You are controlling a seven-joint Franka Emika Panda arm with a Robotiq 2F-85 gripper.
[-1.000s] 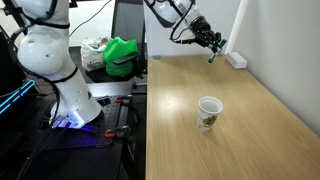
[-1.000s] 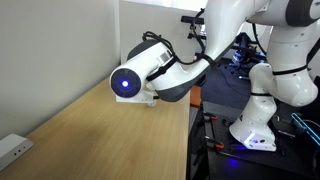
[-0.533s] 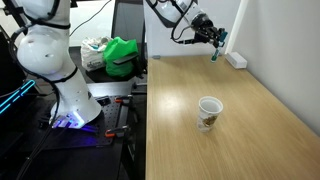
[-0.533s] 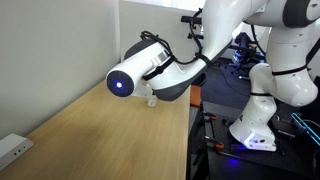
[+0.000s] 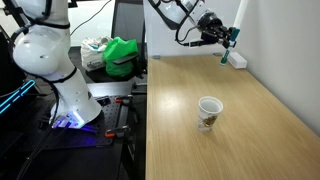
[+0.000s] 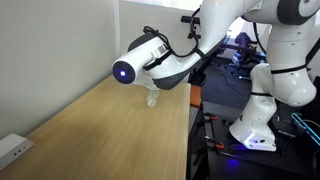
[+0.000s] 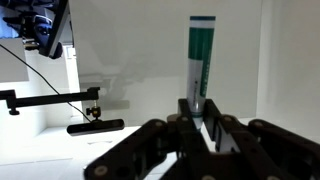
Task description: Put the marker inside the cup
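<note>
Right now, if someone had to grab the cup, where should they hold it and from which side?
Probably from the side, around the upper wall of the cup under the rim: it stands upright, mouth up, and tapers downward. The gripper is shut on the marker.

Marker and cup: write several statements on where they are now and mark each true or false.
1. The gripper is clamped on the marker. True.
2. The marker lies inside the cup. False: it is held in the air over the far end of the table, well away from the cup.
3. The cup stands upright on the table, mouth up. True.
4. The green bundle sits on the table right next to the cup. False: it is off the table, beyond its far edge.
5. In the wrist view, the marker's teal part sticks out past the fingers. True.
</note>
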